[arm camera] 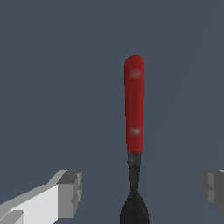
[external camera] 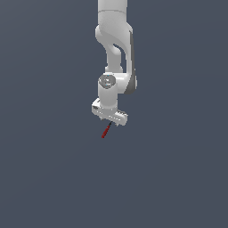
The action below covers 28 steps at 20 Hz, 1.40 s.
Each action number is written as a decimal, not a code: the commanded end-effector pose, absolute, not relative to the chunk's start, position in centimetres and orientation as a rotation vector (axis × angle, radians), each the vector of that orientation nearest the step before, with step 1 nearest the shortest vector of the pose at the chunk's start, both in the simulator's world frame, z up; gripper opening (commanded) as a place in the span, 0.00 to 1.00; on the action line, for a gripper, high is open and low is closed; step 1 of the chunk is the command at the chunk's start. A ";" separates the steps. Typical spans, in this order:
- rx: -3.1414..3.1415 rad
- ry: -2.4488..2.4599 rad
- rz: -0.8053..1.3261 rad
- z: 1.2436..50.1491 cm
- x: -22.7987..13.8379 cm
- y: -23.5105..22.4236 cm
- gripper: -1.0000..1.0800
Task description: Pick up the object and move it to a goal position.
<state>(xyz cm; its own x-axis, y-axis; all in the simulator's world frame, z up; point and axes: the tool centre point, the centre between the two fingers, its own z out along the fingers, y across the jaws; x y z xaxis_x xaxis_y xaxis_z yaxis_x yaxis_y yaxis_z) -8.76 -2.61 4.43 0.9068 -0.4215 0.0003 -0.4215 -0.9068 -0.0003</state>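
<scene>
Two fingers (arm camera: 70,192) of the gripper (arm camera: 142,190) are seen in the wrist view, standing wide apart, and nothing is held between them. The object (arm camera: 134,105), a thin red rod with a blackish end, is lying in the gap between the fingers, but it is touched by neither of them. In the exterior view the object (external camera: 106,131) is found just below the gripper (external camera: 110,121), on the plain grey ground (external camera: 53,178).

Several things can go wrong from here. The rod is very slim compared with the opening, so if the jaws are closed while the gripper is too high, it is judged that only air is caught. The rod is placed about in the middle of the gap, but it can still be pushed sideways or rolled before it is clamped. If the dark end is gripped instead of the red part, the rod can probably tilt or slip out when it is lifted.

Some things are not shown. The black end is cut off by the edge of the wrist view, and one finger is seen only in part. The height of the fingertips above the ground cannot be judged. No goal position is marked in either picture.
</scene>
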 end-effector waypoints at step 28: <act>-3.066 0.687 -0.001 1.9 -8.8 -3.2 0.00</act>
